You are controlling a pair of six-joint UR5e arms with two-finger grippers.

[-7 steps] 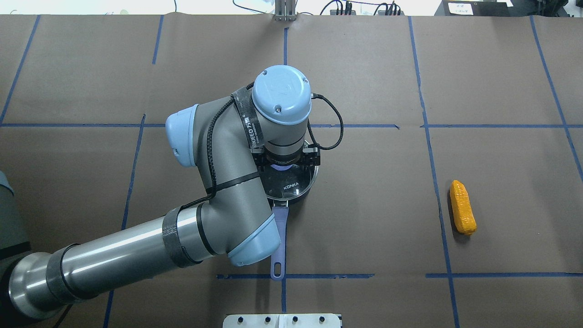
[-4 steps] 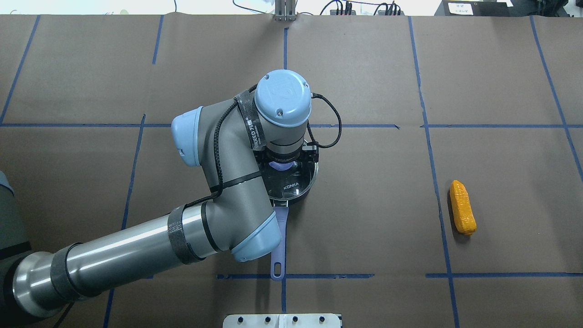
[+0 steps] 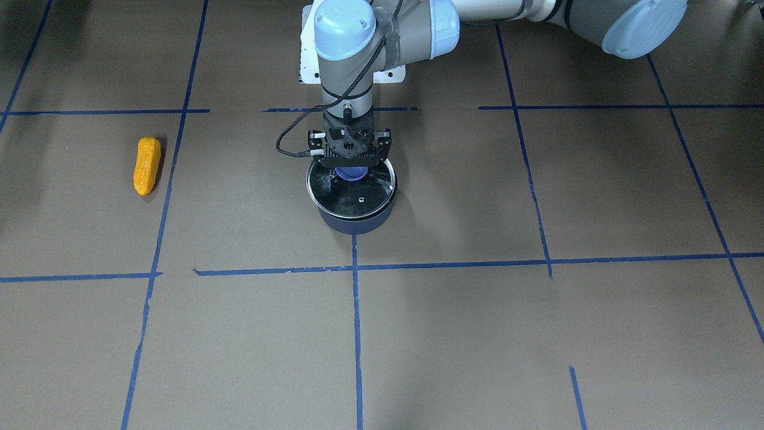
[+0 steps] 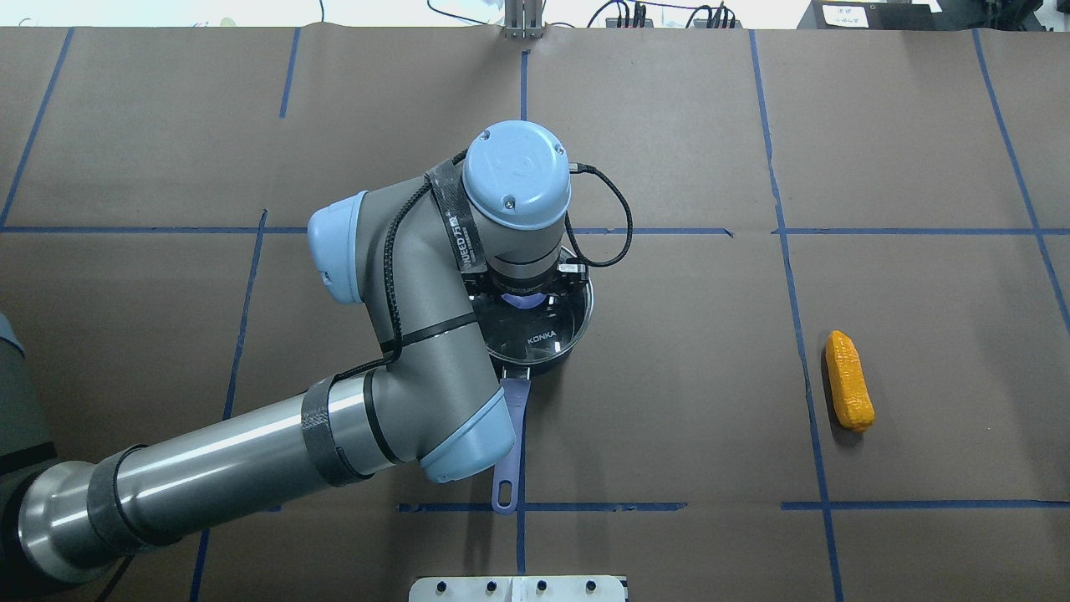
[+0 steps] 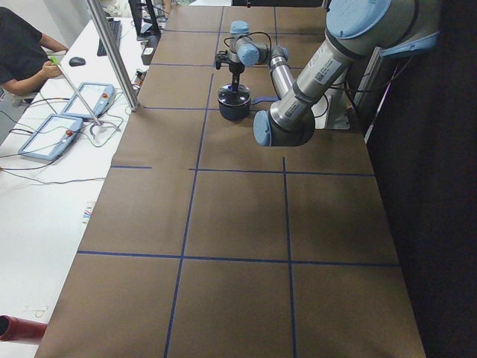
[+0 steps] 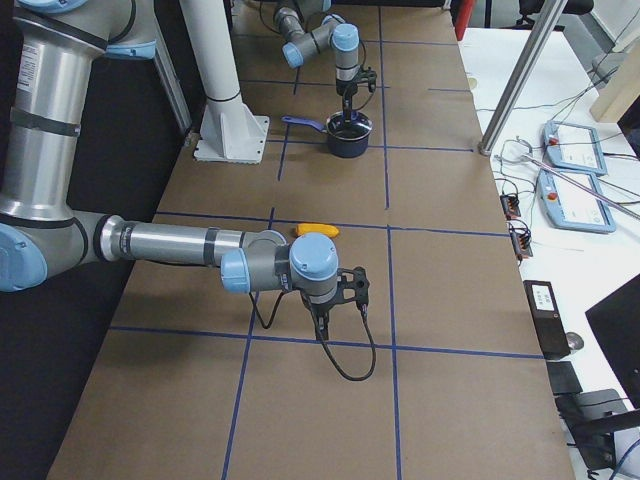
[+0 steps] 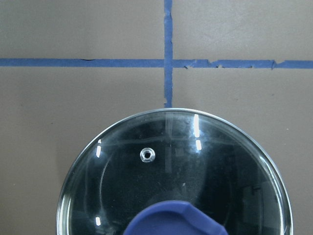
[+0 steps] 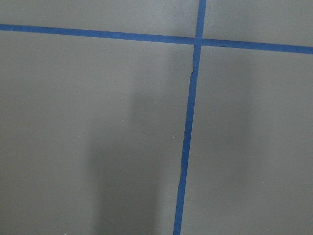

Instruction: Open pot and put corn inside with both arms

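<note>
The pot (image 3: pixel 356 222) stands at mid-table, its long handle (image 4: pixel 510 447) pointing toward my base. My left gripper (image 3: pixel 350 169) is shut on the blue knob (image 7: pixel 175 221) of the glass lid (image 3: pixel 362 196). It holds the lid, which still rests on the pot's rim. The lid fills the lower half of the left wrist view (image 7: pixel 146 176). The corn (image 4: pixel 849 380) lies alone on the table on my right side, also seen in the front view (image 3: pixel 147 165). My right gripper (image 6: pixel 320 328) hangs over bare table near the corn (image 6: pixel 316 230). I cannot tell whether it is open or shut.
The white base mount (image 4: pixel 518 588) sits at the table's near edge. A white post (image 6: pixel 222 70) stands beside it. Blue tape lines (image 8: pixel 188 127) cross the brown table cover. An operators' desk with tablets (image 6: pixel 573 148) runs along the far side.
The left wrist dipped onto the lid. The lid still rests on the pot. The corn has not moved.
</note>
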